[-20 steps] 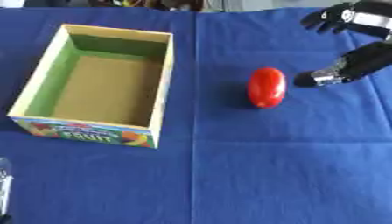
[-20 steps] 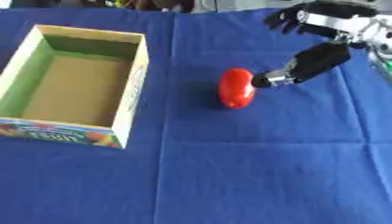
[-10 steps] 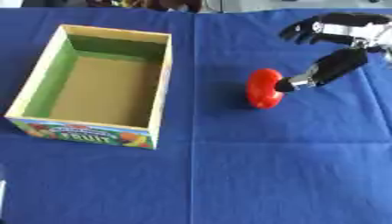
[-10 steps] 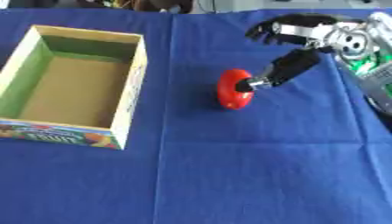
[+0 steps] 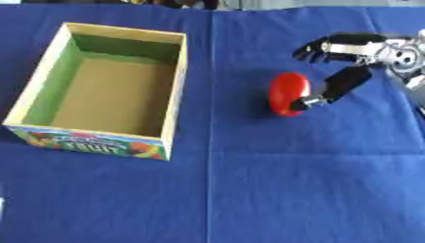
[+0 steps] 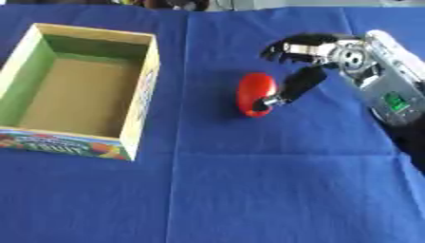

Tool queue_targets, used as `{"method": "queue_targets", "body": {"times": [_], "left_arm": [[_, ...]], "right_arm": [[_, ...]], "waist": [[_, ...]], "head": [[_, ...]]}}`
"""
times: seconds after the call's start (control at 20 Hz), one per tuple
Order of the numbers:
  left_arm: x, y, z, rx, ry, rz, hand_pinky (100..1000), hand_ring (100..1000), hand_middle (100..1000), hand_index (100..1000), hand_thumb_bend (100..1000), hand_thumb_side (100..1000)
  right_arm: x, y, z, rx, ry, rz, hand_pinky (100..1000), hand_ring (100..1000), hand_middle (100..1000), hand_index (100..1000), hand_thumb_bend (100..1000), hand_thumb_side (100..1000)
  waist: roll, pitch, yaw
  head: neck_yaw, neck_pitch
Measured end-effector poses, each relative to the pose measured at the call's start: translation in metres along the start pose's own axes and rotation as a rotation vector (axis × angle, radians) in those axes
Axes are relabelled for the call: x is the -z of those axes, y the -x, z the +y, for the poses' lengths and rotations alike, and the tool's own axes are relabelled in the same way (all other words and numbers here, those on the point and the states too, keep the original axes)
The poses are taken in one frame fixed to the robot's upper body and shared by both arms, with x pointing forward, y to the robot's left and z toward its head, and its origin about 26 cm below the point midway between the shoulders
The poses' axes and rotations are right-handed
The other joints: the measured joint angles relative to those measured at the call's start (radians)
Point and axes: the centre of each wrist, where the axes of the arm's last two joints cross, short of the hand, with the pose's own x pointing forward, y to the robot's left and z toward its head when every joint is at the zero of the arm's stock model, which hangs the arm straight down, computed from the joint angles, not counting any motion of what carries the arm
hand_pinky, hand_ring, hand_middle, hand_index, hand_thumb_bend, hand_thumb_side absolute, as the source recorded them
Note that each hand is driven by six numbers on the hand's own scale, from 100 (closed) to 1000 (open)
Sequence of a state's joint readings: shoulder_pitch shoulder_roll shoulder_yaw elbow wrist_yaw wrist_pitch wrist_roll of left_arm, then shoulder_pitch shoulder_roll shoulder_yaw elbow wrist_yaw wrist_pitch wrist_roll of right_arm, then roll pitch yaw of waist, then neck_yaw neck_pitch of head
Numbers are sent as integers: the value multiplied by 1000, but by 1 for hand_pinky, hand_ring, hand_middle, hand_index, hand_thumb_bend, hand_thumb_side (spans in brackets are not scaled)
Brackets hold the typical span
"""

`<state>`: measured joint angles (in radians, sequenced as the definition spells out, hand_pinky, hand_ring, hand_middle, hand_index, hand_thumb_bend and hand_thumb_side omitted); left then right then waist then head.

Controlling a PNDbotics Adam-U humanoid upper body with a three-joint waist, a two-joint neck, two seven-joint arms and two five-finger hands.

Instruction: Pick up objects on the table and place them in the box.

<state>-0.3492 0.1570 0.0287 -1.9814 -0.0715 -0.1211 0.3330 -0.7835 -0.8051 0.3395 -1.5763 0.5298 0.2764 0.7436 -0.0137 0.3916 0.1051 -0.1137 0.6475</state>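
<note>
A red oval object (image 6: 253, 93) lies on the blue cloth, right of the box (image 5: 175, 90). The box is an open cardboard one with green inner walls, a fruit print on its front and nothing inside. My right hand (image 6: 325, 50) comes in from the right. Its fingers (image 6: 286, 45) spread out above and beyond the red object. Its thumb (image 6: 292, 87) points down-left, and the tip touches the object's right side. The hand is open and holds nothing. A bit of my left hand shows at the left edge of the left eye view.
A blue cloth (image 5: 291, 180) covers the whole table, with a seam running down the middle. My right forearm (image 6: 390, 90), silver with a green mark, fills the right edge.
My right hand has moved left toward the red object, and its thumb tip now meets the object's right side. The red object and the box have stayed in place.
</note>
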Motion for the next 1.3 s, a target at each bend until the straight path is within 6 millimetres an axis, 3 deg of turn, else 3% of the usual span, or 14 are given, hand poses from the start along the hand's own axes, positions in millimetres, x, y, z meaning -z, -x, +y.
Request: {"method": "queue_targets", "body": {"times": [1.1,1.3], "left_arm": [[0,-1,-2,-13,7,-3,596,847,794,753,100,1000],[0,-1,-3,-17,8,-1,596,848,795,752,100,1000]], "right_arm": [[25,6,16,-2,-61,16,871,900,862,963,613,515],[26,7,14,0,-58,16,810,838,782,916,574,523]], "waist": [[-1,11,11],[0,11,11]], "head": [[0,-8],[0,-8]]}}
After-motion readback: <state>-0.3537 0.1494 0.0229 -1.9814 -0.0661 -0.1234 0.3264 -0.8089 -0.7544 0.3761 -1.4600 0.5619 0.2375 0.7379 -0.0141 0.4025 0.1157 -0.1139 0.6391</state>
